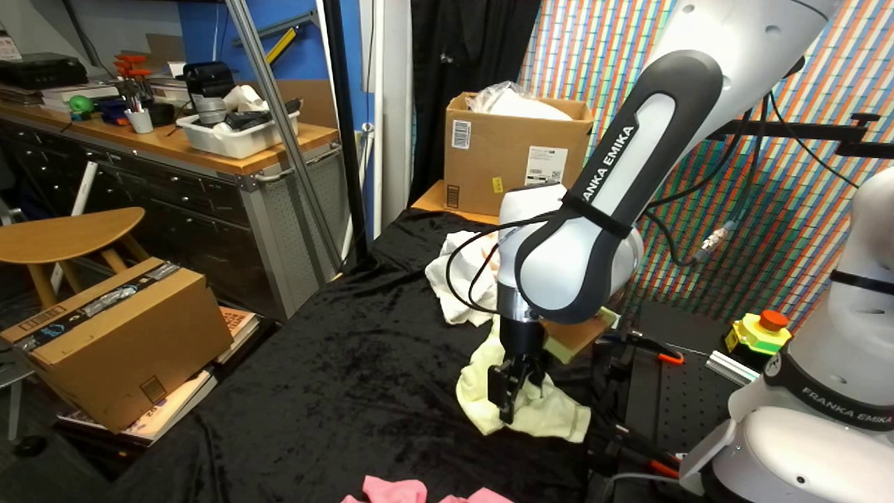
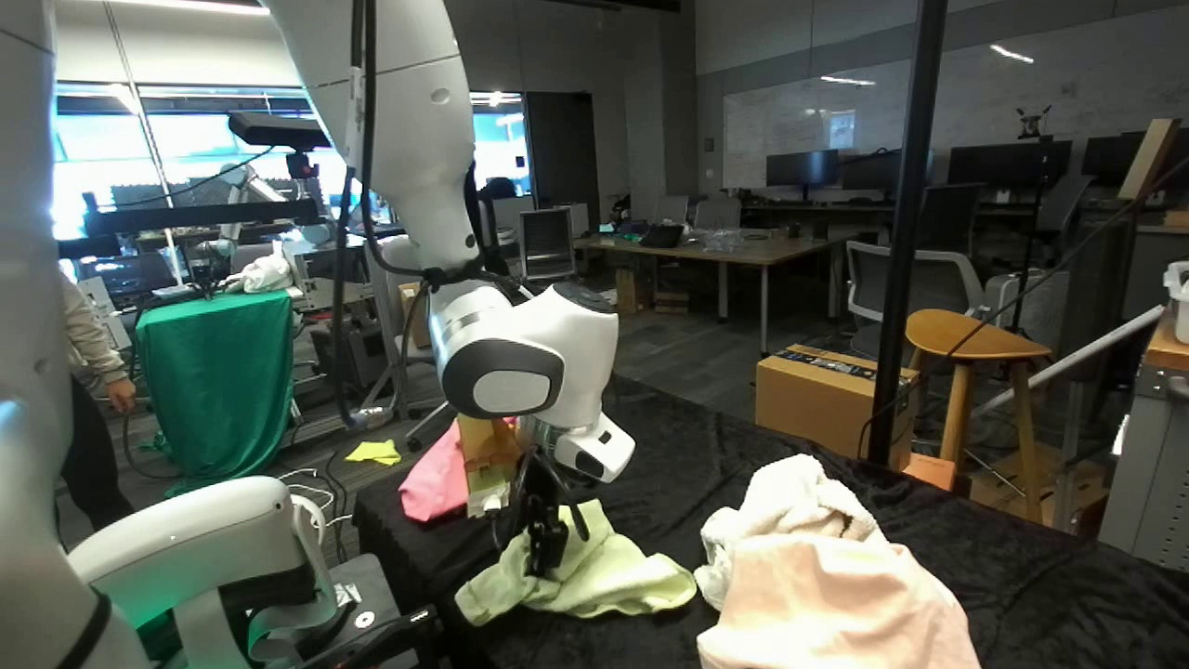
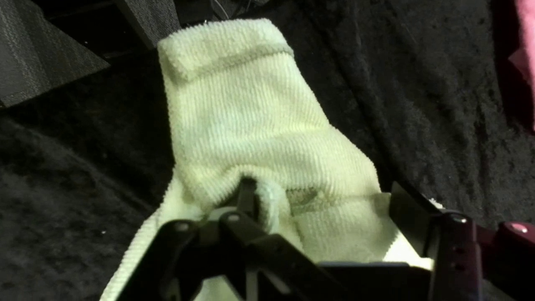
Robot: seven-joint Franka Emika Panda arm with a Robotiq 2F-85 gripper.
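Observation:
A pale yellow-green ribbed towel (image 1: 559, 417) lies crumpled on the black cloth-covered table; it also shows in an exterior view (image 2: 641, 578) and fills the middle of the wrist view (image 3: 250, 104). My gripper (image 1: 520, 399) points down at the towel, seen also in an exterior view (image 2: 546, 556). In the wrist view my gripper (image 3: 321, 187) has its fingers wide apart. The left finger's tip is pushed into a raised fold of the towel. The right finger is at the towel's right edge; whether it touches is unclear. The towel lies between the fingers, not pinched.
A white cloth (image 2: 790, 497) and a peach cloth (image 2: 827, 599) lie heaped on the table. A pink cloth (image 1: 396, 490) lies at another edge. A cardboard box (image 1: 503, 157) stands at the table's end. An emergency stop (image 1: 761, 330) sits near the robot base (image 1: 810, 447).

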